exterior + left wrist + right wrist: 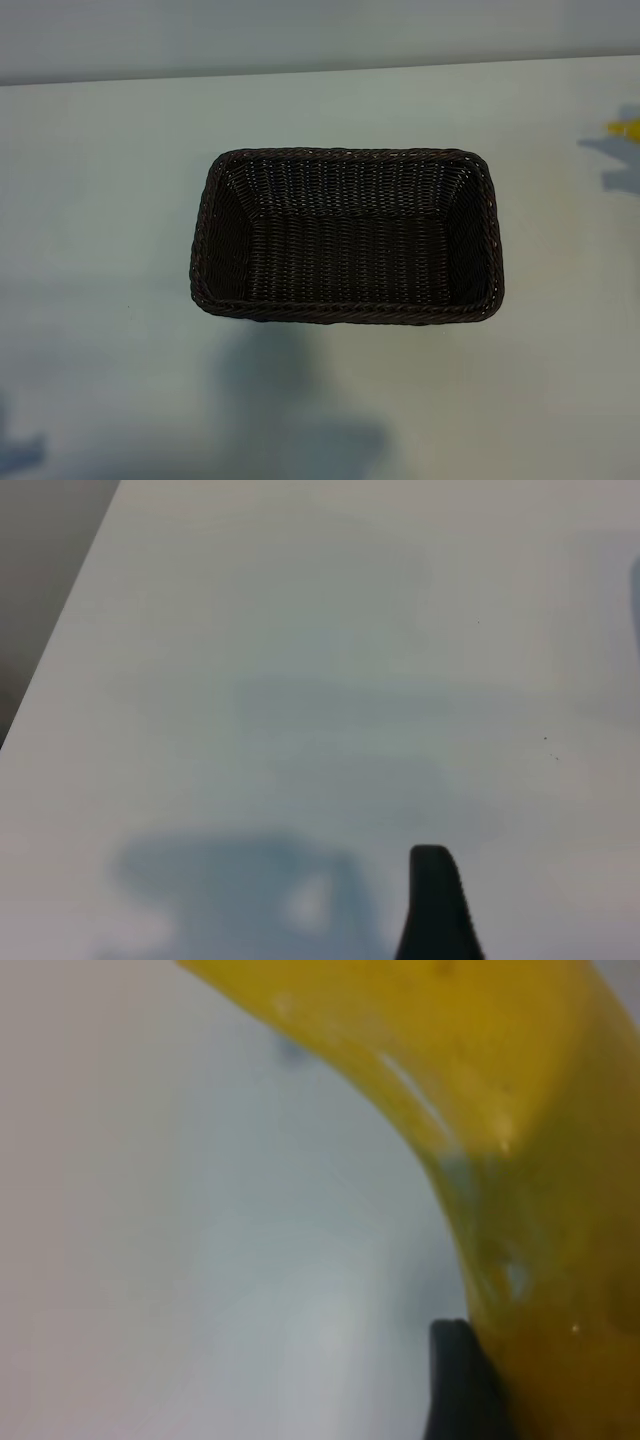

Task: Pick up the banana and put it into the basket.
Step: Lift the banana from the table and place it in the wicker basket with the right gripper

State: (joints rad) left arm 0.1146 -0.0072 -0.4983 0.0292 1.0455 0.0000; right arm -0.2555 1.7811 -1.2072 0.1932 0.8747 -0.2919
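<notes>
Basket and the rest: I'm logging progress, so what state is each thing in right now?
basket: upright on the table, nothing inside.
banana: outside the basket, gripped by the right gripper, off the table.
left gripper: holds nothing, over bare table.

Soft, even, cool light; faint bluish shadows below the basket (346, 236) on the table (100, 200); close banana (520, 1160) blurred, glinting.

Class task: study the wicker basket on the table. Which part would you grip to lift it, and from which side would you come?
Grip the braided rim of the basket on a long side, coming from above: one finger inside, one outside. The walls slope and the whole basket is too wide to span, so the raised rim is likely the only graspable edge.
</notes>
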